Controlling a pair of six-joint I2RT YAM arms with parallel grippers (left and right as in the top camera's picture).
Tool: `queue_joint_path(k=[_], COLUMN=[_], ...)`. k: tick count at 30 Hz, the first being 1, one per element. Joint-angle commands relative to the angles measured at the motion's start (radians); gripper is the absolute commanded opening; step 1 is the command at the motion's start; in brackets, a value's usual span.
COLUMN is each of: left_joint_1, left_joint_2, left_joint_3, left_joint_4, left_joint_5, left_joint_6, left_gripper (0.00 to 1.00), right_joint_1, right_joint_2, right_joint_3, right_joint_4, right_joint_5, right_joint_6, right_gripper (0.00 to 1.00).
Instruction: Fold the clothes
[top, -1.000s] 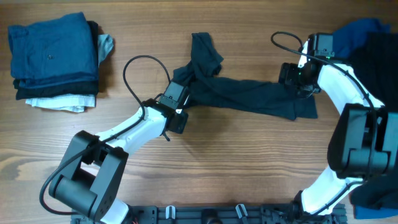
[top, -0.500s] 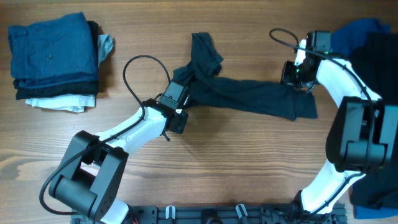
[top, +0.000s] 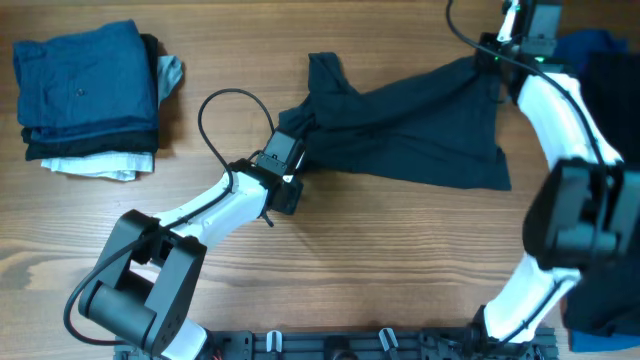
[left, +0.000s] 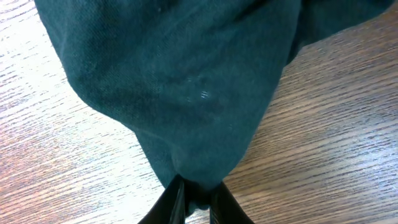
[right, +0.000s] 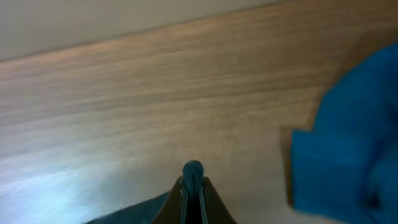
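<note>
The near-black navy shirt (top: 410, 130) lies spread across the middle of the table in the overhead view. Its right side is pulled up toward the far edge. My left gripper (top: 298, 143) is shut on the shirt's left end; in the left wrist view the shirt (left: 180, 81) bunches down into the closed left gripper (left: 196, 198). My right gripper (top: 493, 57) is shut on the shirt's upper right corner. In the right wrist view a small nub of dark cloth (right: 193, 168) pokes out between the right gripper's (right: 193, 185) closed fingers.
A stack of folded clothes (top: 88, 95) in blue, dark and white sits at the far left. A pile of blue and dark garments (top: 600, 65) lies at the right edge, close to my right arm; its blue cloth (right: 351, 155) shows in the right wrist view.
My right gripper shut on the shirt's right edge and pulled it toward the far edge, spreading the cloth wider. The left arm has not moved.
</note>
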Motion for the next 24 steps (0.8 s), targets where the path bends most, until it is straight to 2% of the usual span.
queue_joint_path(k=[1, 4, 7, 8, 9, 10, 12, 16, 21, 24], left_joint_1=[0.0, 0.0, 0.0, 0.0, 0.0, 0.0, 0.0, 0.0, 0.0, 0.0], left_joint_2=[0.027, 0.027, 0.027, 0.027, 0.027, 0.027, 0.027, 0.027, 0.027, 0.027], left_joint_3=[-0.025, -0.025, -0.025, -0.025, -0.025, -0.025, -0.025, -0.025, -0.025, -0.025], left_joint_4=[-0.008, -0.008, -0.006, -0.003, 0.001, 0.006, 0.009, 0.007, 0.007, -0.002], left_joint_5=[0.013, 0.014, 0.014, 0.014, 0.014, 0.014, 0.014, 0.014, 0.013, 0.014], left_joint_6=[0.0, -0.007, -0.007, -0.007, -0.01, -0.034, -0.06, -0.06, -0.06, -0.084], left_gripper=[0.13, 0.13, 0.13, 0.13, 0.13, 0.14, 0.14, 0.16, 0.22, 0.26], right_joint_1=[-0.009, -0.027, -0.048, -0.054, -0.06, -0.068, -0.08, -0.106, -0.112, -0.127], right_joint_2=[0.134, 0.132, 0.08, 0.059, 0.035, -0.012, -0.089, -0.21, -0.26, -0.258], right_joint_3=[0.0, 0.017, 0.082, 0.105, 0.128, 0.156, 0.165, 0.165, 0.163, 0.114], right_joint_4=[0.13, 0.167, 0.07, 0.024, -0.023, -0.102, -0.177, -0.294, -0.727, -0.953], right_joint_5=[0.07, 0.08, 0.082, 0.085, 0.084, 0.084, 0.084, 0.055, -0.006, -0.026], right_joint_6=[-0.007, 0.034, 0.028, 0.019, 0.011, 0.008, 0.008, 0.008, 0.037, 0.188], right_gripper=[0.04, 0.04, 0.07, 0.26, 0.51, 0.54, 1.0, 1.0, 1.0, 0.97])
